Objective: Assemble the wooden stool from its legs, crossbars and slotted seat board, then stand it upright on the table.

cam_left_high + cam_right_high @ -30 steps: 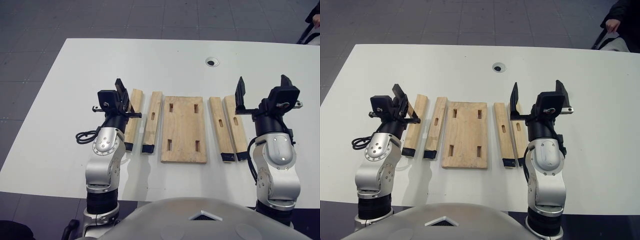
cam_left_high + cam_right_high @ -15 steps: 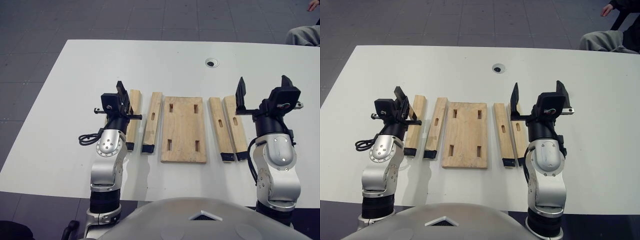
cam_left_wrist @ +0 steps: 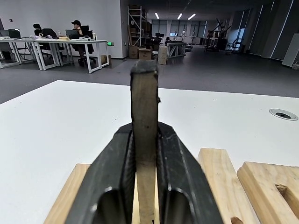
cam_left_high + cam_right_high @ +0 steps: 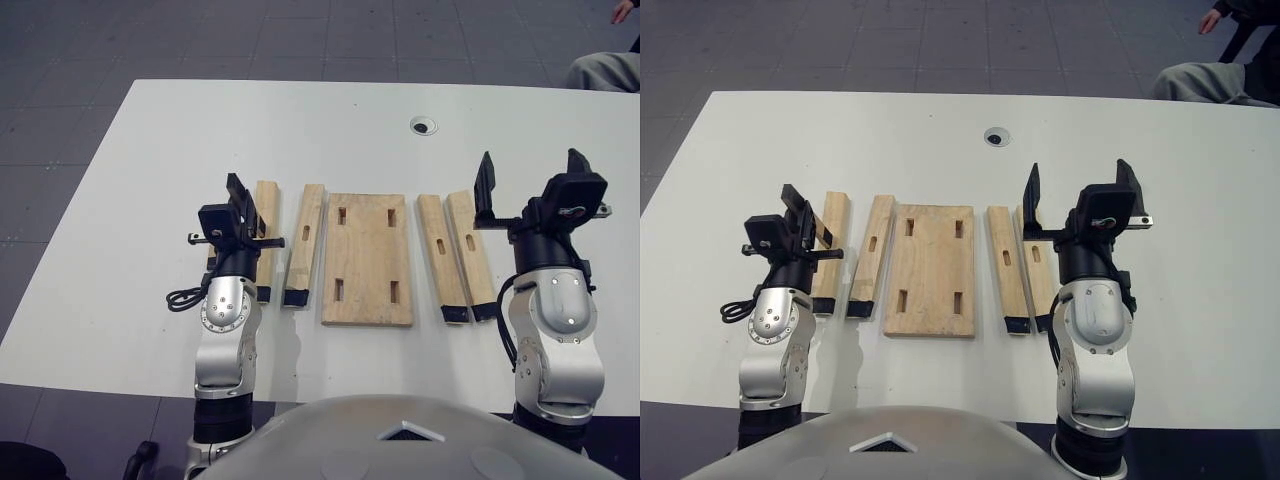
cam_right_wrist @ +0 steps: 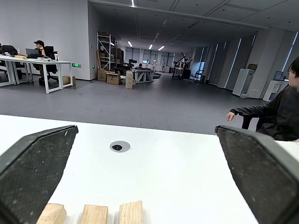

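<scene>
The slotted seat board [image 4: 367, 258] lies flat mid-table. Two wooden legs [image 4: 304, 243] with black end caps lie to its left and two more [image 4: 441, 258] to its right. My left gripper [image 4: 238, 205] hovers over the outermost left leg [image 4: 267, 215] and is shut on a thin wooden slat [image 3: 144, 107], held edge-up between the fingers [image 3: 117, 163]. My right gripper [image 4: 530, 180] hangs open above the far end of the right pair of legs [image 5: 93, 213], with nothing between its pads [image 5: 32, 163].
A round cable grommet [image 4: 424, 124] sits in the white table [image 4: 130, 180] behind the parts. A black cable [image 4: 185, 297] loops beside the left arm. The table's front edge runs well in front of the legs' capped ends.
My left arm has swung inward at the elbow and its gripper has drawn slightly nearer, still holding the slat. The right arm and the wooden parts have stayed put, except the outermost left leg, which has turned slightly.
</scene>
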